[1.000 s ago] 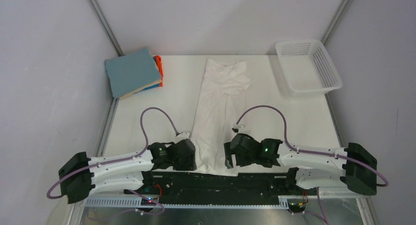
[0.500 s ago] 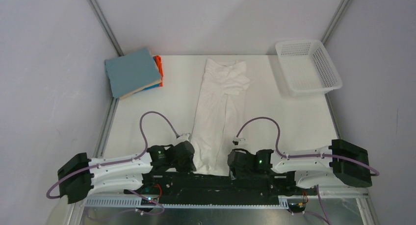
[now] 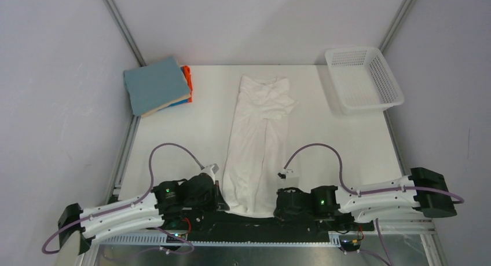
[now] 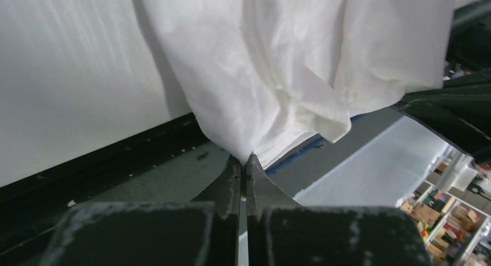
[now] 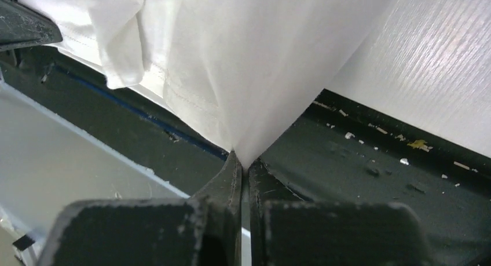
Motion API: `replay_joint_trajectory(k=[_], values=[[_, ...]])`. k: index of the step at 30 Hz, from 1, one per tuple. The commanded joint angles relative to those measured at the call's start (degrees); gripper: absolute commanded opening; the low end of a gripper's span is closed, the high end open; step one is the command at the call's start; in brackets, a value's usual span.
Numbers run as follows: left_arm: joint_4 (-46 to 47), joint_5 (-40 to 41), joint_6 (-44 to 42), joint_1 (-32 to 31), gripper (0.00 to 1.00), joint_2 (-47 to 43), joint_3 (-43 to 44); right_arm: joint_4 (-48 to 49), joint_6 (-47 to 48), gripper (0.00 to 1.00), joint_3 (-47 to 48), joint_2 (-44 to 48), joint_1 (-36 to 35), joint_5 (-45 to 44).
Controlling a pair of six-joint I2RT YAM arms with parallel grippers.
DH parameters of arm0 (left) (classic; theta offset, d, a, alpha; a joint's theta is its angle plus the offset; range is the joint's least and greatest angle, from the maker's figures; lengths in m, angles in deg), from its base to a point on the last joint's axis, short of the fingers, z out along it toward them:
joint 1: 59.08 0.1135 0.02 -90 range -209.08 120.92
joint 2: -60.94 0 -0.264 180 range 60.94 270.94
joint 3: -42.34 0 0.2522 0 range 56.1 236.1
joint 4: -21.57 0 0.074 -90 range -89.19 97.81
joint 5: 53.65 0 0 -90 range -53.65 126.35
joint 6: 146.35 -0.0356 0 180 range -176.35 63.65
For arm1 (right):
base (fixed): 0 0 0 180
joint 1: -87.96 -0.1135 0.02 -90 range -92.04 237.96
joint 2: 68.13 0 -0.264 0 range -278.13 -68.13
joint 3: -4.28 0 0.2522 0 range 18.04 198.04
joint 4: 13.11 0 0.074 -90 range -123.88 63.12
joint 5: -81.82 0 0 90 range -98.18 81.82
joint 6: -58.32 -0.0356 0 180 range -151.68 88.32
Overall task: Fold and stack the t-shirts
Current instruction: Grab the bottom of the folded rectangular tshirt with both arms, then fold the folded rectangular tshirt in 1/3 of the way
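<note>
A white t-shirt [image 3: 257,135] lies as a long narrow strip down the middle of the table, its hem hanging over the near edge. My left gripper [image 4: 244,160] is shut on the hem's left corner of this shirt [image 4: 272,75]. My right gripper [image 5: 244,161] is shut on the right corner of the same cloth [image 5: 243,63]. In the top view the left gripper [image 3: 217,197] and right gripper [image 3: 278,203] sit low at the table's front edge. Folded t-shirts [image 3: 157,85] are stacked at the back left, blue-grey on top, with beige, bright blue and orange edges showing.
A white mesh basket [image 3: 363,79] stands at the back right corner. Below the table's near edge runs the dark mounting rail [image 3: 255,222]. Grey walls and metal posts close in the back and sides.
Both grippers have shut on the hem corners and drawn back toward the near edge. The white shirt has slid a little nearer and stretched straighter.
</note>
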Motion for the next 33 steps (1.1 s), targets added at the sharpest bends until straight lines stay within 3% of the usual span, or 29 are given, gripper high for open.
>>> replay_joint_trajectory(k=[1, 4, 9, 13, 24, 33], values=[[-1.76, -2.78, -0.46, -0.44, 0.0, -3.85, 2.53, -2.53, -0.82, 0.0, -0.45, 2.42, -0.86, 0.25], [-1.82, 1.81, -3.16, -0.33, 0.0, -2.13, 6.42, -0.92, 1.7, 0.0, -0.42, 4.31, 2.03, 0.42], [-1.44, 10.37, -10.55, 1.95, 0.0, 8.64, 16.02, 1.78, 9.03, 0.0, -0.46, 8.83, 11.13, 1.35], [1.44, 11.23, -16.85, 10.78, 0.0, 16.43, 21.64, 7.34, 14.45, 0.0, -0.31, 8.74, 21.11, 5.41], [9.76, 5.35, -30.0, 26.43, 0.0, 35.24, 37.08, 17.17, 26.39, 0.0, 7.31, -1.56, 43.91, 15.7], [10.37, -1.23, -36.25, 33.63, 0.0, 54.75, 52.47, 20.45, 31.07, 0.0, 16.1, -14.77, 53.36, 21.56]])
